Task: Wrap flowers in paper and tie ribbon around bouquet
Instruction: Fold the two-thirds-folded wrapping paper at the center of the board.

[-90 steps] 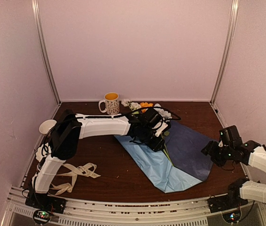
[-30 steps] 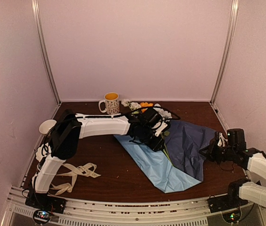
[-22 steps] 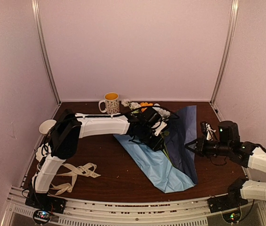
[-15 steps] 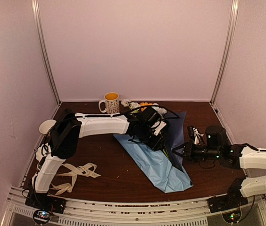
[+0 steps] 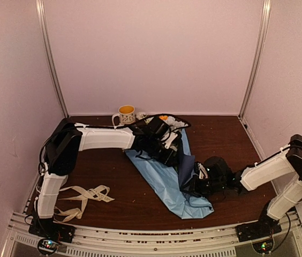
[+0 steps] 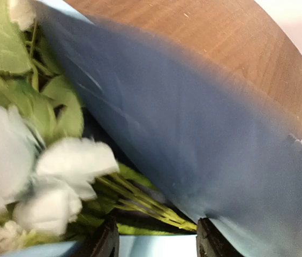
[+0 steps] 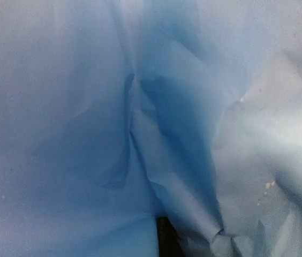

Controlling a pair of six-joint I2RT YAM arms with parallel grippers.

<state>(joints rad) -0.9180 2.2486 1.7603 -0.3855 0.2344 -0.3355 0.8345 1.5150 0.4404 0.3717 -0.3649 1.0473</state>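
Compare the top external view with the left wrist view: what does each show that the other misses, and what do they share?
Only the top view: the mug at the back, the ribbon lying near the left arm's base, and the right gripper at the edge of the paper. Only the left wrist view: green stems of the flowers passing between the spread fingers of the left gripper, close up. Both: the flowers, the blue paper and the wooden table.

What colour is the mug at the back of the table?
The mug is white with a small dark pattern, yellow inside; clearest in the top external view.
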